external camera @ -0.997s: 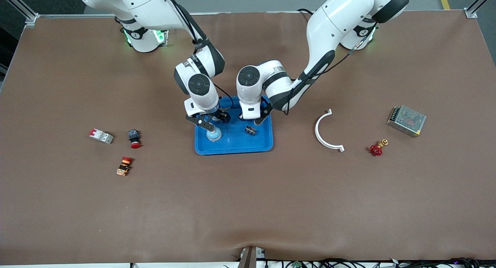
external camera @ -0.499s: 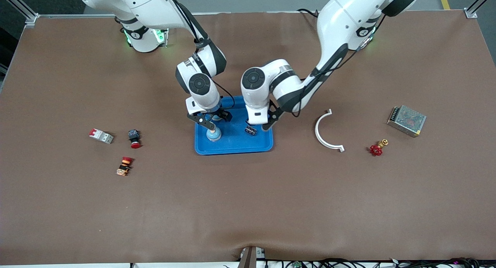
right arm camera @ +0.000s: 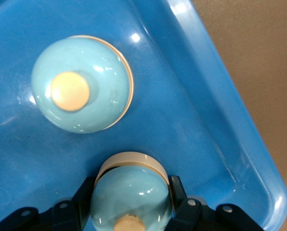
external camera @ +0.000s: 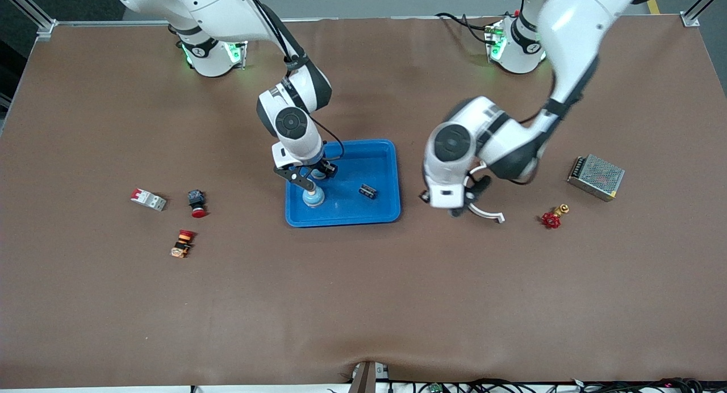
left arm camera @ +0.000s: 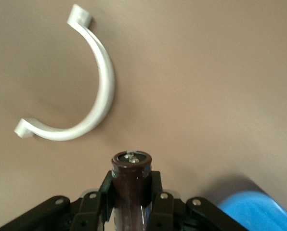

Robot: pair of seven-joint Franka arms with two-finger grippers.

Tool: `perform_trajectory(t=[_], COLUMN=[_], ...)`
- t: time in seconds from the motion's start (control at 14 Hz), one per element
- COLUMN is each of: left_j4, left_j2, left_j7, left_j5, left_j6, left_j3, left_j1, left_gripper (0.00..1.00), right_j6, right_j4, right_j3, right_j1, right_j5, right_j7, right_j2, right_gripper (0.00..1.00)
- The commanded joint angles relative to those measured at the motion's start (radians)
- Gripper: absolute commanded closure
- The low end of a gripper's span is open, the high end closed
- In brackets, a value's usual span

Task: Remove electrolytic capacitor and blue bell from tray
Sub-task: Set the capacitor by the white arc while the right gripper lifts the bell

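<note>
My right gripper (external camera: 307, 176) is shut on a light blue bell (right arm camera: 130, 195) and holds it in the blue tray (external camera: 341, 219). A second light blue bell (external camera: 313, 197) with a tan button stands in the tray right beside it and also shows in the right wrist view (right arm camera: 81, 84). A small dark part (external camera: 368, 191) lies in the tray. My left gripper (external camera: 454, 207) is shut on a dark brown capacitor (left arm camera: 131, 175). It hangs over the table beside the tray, by a white curved bracket (left arm camera: 97, 96).
The white bracket (external camera: 487, 213) lies toward the left arm's end, with a red valve (external camera: 551, 219) and a metal mesh box (external camera: 596, 177) farther out. A breaker (external camera: 149, 199), a red push button (external camera: 196, 203) and an orange switch (external camera: 183, 243) lie toward the right arm's end.
My left arm has swung out from over the tray to over the white bracket, carrying the brown capacitor. My right gripper has stayed in the tray with its bell.
</note>
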Motion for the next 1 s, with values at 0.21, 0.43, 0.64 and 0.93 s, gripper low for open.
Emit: perform_trajectory(t=[0.21,0.43,0.64,0.93], left_j4=[-0.187,-0.255,-0.305,-0.305], left_j2=[-0.052,-0.046,-0.027,0.003], left_j7=[0.085,0.091,0.091,0.091], left_j5=[0.086,0.154,0.194,0.219], left_j6=[0.021,0.067,0.139,0.161], left_j3=[-0.076,-0.076,-0.076,-0.075], left_j1=[0.247,0.310,0.351,0.359], left_gripper=[1.00,1.00,1.00,0.71], right_j6=[-0.438,-0.705,-0.819,-0.823], right_j4=[0.241,0.383,0.425,0.426], right_j3=[-0.002,-0.009,-0.015,-0.016], right_j1=[-0.117,-0.209,-0.362,-0.435], right_j5=[0.028,0.012,-0.038,-0.237], right_j7=[-0.022,-0.313,-0.786,-1.053], right_j2=[-0.054,-0.054,-0.099,-0.133], right_gripper=[1.00,1.00,1.00,1.00])
